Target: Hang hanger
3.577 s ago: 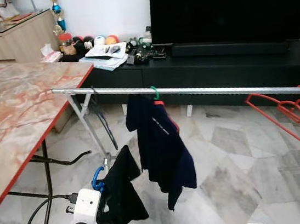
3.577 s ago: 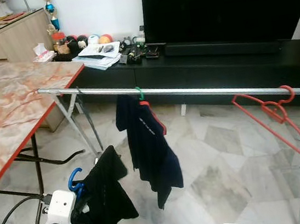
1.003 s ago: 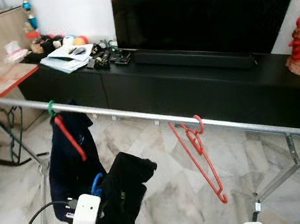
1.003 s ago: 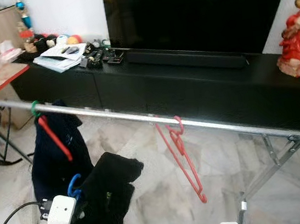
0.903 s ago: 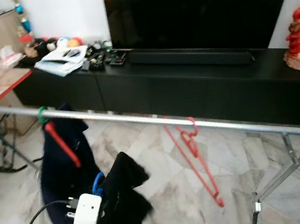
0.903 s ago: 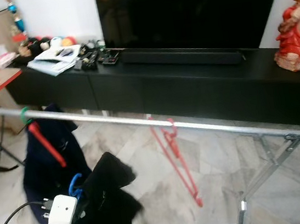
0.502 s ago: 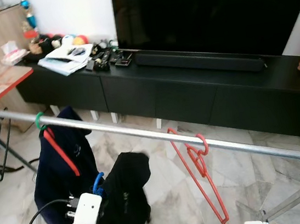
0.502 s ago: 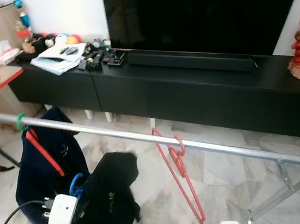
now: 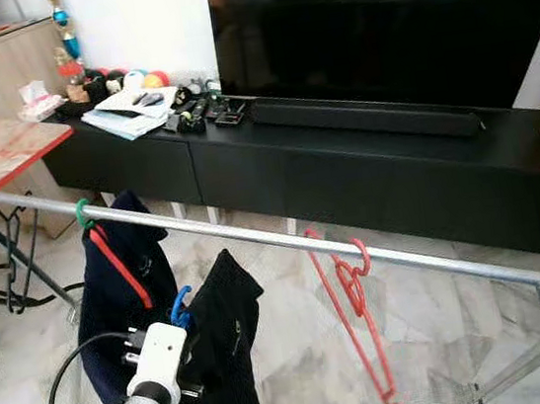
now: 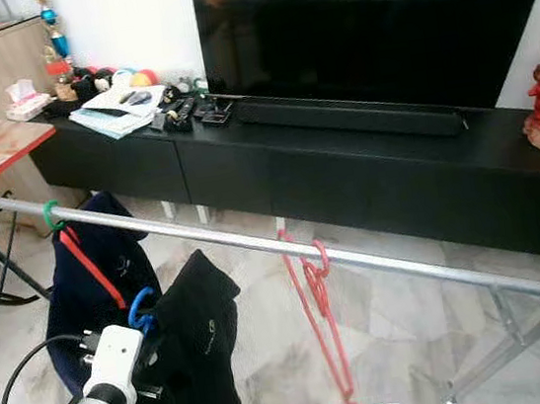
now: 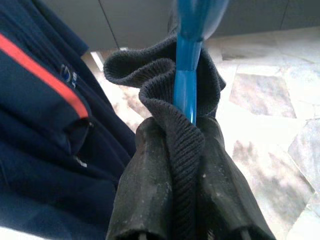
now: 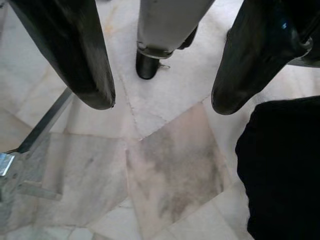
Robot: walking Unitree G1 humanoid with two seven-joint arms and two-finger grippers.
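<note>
Left arm lifted closer under rail; left gripper clenched on blue hanger with black garment. Right gripper hangs low, fingers spread.

Blue hanger draped with a black garment, held below the rail

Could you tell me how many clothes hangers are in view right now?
3. A green-hooked hanger with a navy shirt hangs on the rail; an empty red hanger hangs further right; a blue hanger carrying a black garment is held by the left gripper.
</note>
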